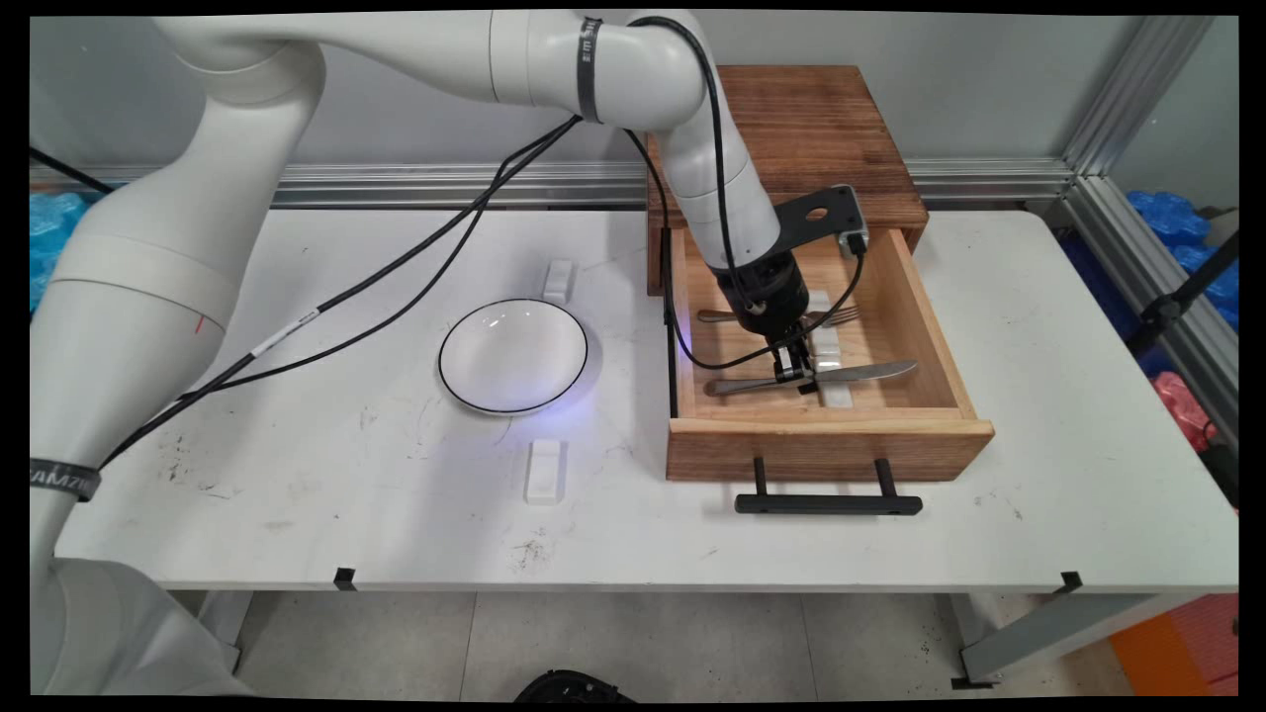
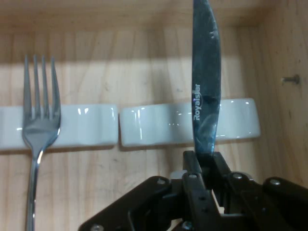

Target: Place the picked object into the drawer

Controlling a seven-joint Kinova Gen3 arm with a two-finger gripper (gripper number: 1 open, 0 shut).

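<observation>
two fingers of my gripper [image 1: 794, 377] are pinched on the knife [image 1: 859, 374] inside the open drawer [image 1: 829, 435], gripping it near where blade meets handle. from my hand camera the gripper [image 2: 208, 166] shows its pads pressed against the narrow edges of the knife [image 2: 206, 86], whose blade runs up and away from me and reads "royalstar". the blade lies across a white rest [image 2: 159, 124]; a second rest [image 2: 82, 126] sits just beside it, end to end, and carries the tines of a fork [image 2: 41, 120]. in the main view the fork [image 1: 836, 316] lies farther back in the drawer, roughly parallel to the knife, with the rests [image 1: 829, 346] running between them. the drawer is pulled out of a wooden cabinet [image 1: 811, 129], its black handle [image 1: 827, 502] toward the table's near edge. on the table [image 1: 1039, 396] left of the drawer sits a white bowl [image 1: 513, 355] with a dark rim, one small white block [image 1: 559, 280] behind it and another [image 1: 546, 470] in front.
</observation>
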